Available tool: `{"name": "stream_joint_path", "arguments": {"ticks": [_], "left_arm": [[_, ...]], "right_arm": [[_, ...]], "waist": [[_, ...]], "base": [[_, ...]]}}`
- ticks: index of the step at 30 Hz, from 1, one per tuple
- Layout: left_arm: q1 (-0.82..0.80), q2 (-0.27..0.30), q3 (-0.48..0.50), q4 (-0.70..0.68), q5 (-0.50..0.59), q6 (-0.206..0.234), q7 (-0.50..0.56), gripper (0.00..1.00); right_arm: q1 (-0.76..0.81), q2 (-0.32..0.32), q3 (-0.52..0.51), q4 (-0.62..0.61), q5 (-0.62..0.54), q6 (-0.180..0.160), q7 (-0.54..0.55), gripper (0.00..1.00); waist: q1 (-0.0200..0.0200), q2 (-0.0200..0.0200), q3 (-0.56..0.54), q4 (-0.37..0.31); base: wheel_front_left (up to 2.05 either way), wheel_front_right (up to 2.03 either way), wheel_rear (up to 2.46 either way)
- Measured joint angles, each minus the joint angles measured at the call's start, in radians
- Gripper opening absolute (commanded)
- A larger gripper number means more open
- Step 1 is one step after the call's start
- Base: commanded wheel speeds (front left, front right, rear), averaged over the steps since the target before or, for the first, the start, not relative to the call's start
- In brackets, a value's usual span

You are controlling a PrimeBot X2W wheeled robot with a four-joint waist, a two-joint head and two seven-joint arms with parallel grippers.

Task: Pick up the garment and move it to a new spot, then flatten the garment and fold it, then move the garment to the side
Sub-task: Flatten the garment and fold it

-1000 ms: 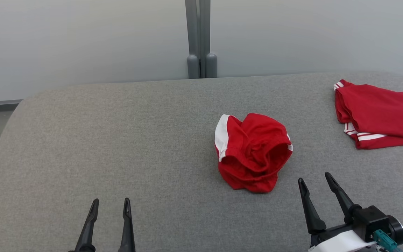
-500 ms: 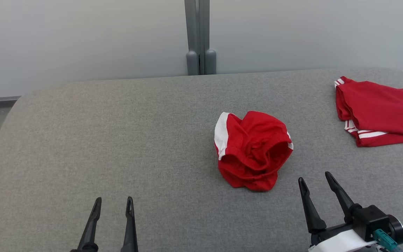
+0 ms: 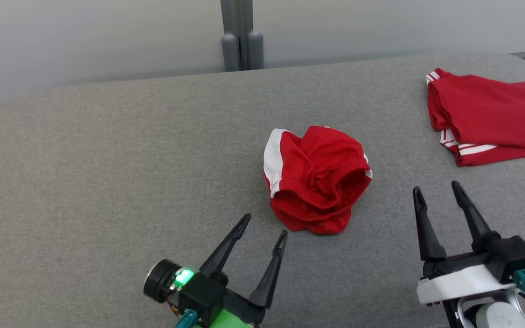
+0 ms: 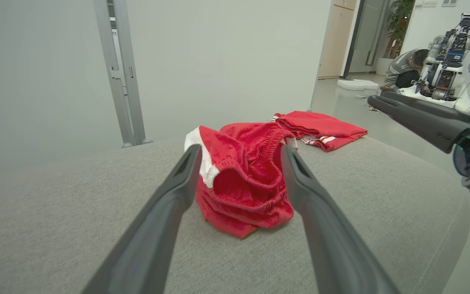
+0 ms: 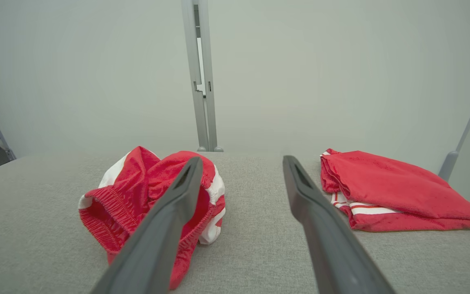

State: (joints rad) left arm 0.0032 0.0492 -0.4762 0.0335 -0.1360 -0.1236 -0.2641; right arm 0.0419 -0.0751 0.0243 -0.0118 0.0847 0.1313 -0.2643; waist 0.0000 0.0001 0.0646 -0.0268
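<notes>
The garment (image 3: pixel 317 180) is a crumpled pair of red shorts with white side panels, lying in a heap near the middle of the grey padded table (image 3: pixel 107 159). My left gripper (image 3: pixel 265 226) is open just short of the heap's near-left edge, fingers pointing at it. In the left wrist view the garment (image 4: pixel 243 183) sits between and beyond the spread fingers of the left gripper (image 4: pixel 241 149). My right gripper (image 3: pixel 435 188) is open and empty to the right of the heap. In the right wrist view the garment (image 5: pixel 137 192) lies left of the right gripper (image 5: pixel 242 160).
A second red garment with white stripes (image 3: pixel 490 118) lies folded flat at the table's far right corner. A grey post (image 3: pixel 242 36) and a pale wall stand behind the table. Off the table's right side are a crouching person (image 4: pixel 406 69) and another robot (image 4: pixel 447 24).
The head camera has tilted down and shifted. My left gripper has swung forward and right, up to the crumpled garment. The right gripper has moved forward a little. Both stay open.
</notes>
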Motion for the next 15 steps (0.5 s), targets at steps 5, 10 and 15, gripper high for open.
{"name": "stream_joint_path", "arguments": {"ticks": [5,10,15], "left_arm": [[-0.166,0.003,-0.159,0.072,-0.005,-0.004,0.0,1.0],[-0.317,0.028,-0.317,0.167,-0.09,-0.006,0.0,1.0],[-0.444,0.027,-0.376,0.251,-0.172,-0.006,0.0,1.0]], "right_arm": [[-0.059,0.011,-0.032,-0.045,-0.025,0.0,0.0,1.0],[-0.097,0.017,-0.059,-0.065,-0.036,0.0,0.0,1.0],[-0.12,0.022,-0.064,-0.074,-0.039,0.0,0.0,1.0]], "waist": [[0.0,0.0,0.074,-0.041],[0.0,0.0,0.156,-0.082],[0.0001,0.0,0.232,-0.128]], "base": [[0.0,0.0,0.0],[0.0,0.0,0.0],[0.0,0.0,0.0]]}}
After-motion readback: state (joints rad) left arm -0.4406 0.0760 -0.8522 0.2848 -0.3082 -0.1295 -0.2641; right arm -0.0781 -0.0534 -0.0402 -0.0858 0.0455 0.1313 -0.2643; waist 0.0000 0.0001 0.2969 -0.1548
